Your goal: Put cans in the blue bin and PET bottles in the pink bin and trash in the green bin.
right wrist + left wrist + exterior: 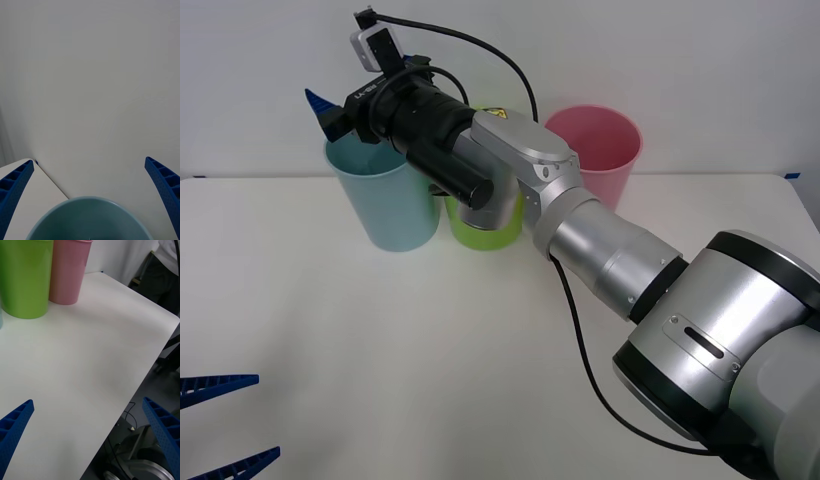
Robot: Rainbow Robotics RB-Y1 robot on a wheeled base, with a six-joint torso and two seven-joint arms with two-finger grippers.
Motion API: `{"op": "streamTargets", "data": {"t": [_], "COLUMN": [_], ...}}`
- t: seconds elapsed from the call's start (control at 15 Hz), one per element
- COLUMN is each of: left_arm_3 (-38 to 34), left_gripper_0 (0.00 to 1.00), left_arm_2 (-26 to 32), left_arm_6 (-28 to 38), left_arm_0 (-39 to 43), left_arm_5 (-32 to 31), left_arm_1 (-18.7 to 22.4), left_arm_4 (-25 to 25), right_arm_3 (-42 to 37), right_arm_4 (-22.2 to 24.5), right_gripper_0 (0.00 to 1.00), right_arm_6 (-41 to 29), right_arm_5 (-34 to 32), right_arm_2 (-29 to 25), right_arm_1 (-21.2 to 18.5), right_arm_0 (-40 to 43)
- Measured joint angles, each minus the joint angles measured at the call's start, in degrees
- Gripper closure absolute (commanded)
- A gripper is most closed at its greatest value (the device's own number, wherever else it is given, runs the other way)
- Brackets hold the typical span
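Note:
The blue bin (385,205) stands at the back left of the white table, beside the green bin (485,232), with the pink bin (605,150) to the right. My right arm reaches across the green bin. Its gripper (352,105) hangs open just above the blue bin's rim, pointing at the wall. In the right wrist view the right gripper (90,161) has nothing between its blue fingers, and the blue bin (90,221) opens below it. My left gripper (267,416) rests open low at the near left. Cans, PET bottles and trash are out of view.
The left wrist view shows the left gripper (88,401) over bare table, the green bin (24,277) and pink bin (69,272) beyond it, and the table's edge (150,363) with floor and cables past it. A wall rises close behind the bins.

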Motion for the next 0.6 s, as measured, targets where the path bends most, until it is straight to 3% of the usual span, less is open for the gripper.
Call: {"op": "streamTargets", "data": {"t": [0.33,0.6], "left_arm_3": [0.00,0.00], "left_gripper_0": [0.00,0.00], "left_arm_2": [0.00,0.00], "left_arm_6": [0.00,0.00], "left_arm_0": [0.00,0.00], "left_arm_5": [0.00,0.00], "left_arm_1": [0.00,0.00], "left_arm_4": [0.00,0.00], "right_arm_3": [-1.24,-9.38], "right_arm_4": [-0.02,-0.17], "right_gripper_0": [0.00,0.00], "right_arm_6": [-0.35,-1.57], "right_arm_5": [-0.71,-6.16], "right_arm_2": [-0.88,-1.06], "right_arm_1": [0.00,-0.89], "right_arm_0": [0.01,3.74]}}
